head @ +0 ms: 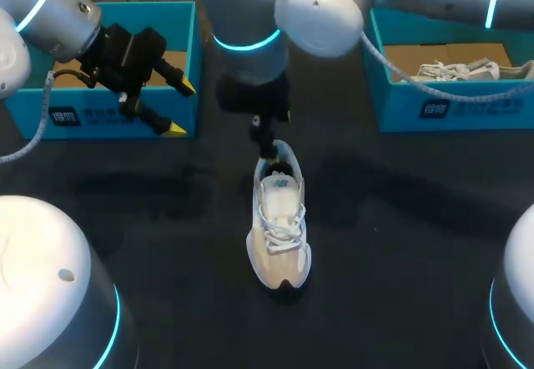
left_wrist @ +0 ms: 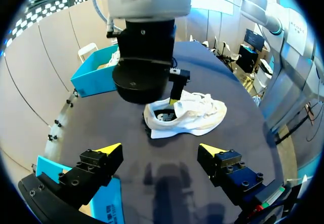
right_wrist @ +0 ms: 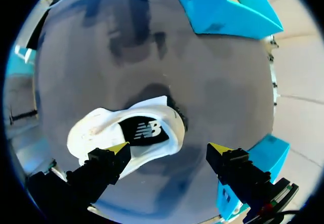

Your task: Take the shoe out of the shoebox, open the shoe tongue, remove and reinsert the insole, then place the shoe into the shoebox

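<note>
Right gripper [right_wrist: 169, 148] spread over the white shoe [head: 279, 244]; left gripper [left_wrist: 161, 148] spread beside a shoebox [head: 83, 123]; the other shoebox [head: 434, 110] holds a second shoe [head: 455, 71]

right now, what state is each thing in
shoe: out of the boxes, upright on its sole on the table, laced
insole: inside the shoe
left box: open, no shoe seen inside
right box: open, second shoe in it
left end effector: open, holding nothing, above the left box's corner
right end effector: open, over the shoe's heel, gripping nothing
</note>
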`<state>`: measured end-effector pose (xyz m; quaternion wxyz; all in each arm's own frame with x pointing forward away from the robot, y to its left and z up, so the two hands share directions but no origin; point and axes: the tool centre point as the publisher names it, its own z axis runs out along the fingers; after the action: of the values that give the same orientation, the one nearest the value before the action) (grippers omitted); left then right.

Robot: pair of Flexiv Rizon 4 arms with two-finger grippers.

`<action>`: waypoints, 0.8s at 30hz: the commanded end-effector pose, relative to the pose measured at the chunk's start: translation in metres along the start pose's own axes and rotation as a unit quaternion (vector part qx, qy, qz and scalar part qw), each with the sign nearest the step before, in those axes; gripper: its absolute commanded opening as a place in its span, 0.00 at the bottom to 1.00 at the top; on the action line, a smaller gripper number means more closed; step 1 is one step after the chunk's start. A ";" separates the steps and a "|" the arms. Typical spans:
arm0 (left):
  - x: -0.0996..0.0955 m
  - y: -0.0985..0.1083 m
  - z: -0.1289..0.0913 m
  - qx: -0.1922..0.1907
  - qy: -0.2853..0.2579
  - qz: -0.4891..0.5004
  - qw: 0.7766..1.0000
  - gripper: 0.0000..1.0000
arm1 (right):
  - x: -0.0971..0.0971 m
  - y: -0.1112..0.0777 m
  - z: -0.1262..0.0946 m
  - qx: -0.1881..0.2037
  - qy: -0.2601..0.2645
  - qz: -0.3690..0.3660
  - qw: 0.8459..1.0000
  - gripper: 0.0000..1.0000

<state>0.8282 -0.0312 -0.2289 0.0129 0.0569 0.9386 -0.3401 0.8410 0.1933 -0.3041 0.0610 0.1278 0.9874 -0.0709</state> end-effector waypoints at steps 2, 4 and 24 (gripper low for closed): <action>0.000 0.000 -0.001 -0.001 0.001 0.000 1.000 1.00 | -0.007 0.005 0.027 -0.006 0.003 -0.017 1.000 1.00; 0.000 0.000 -0.001 -0.001 0.001 0.000 1.000 1.00 | -0.011 0.005 0.037 -0.010 0.008 -0.022 1.000 1.00; 0.000 0.000 -0.001 -0.001 0.001 0.000 1.000 1.00 | -0.020 0.009 0.089 -0.031 0.049 -0.023 0.998 0.00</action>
<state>0.8281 -0.0313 -0.2289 0.0129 0.0570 0.9386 -0.3401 0.8688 0.1817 -0.3844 0.0164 0.1052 0.9937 -0.0348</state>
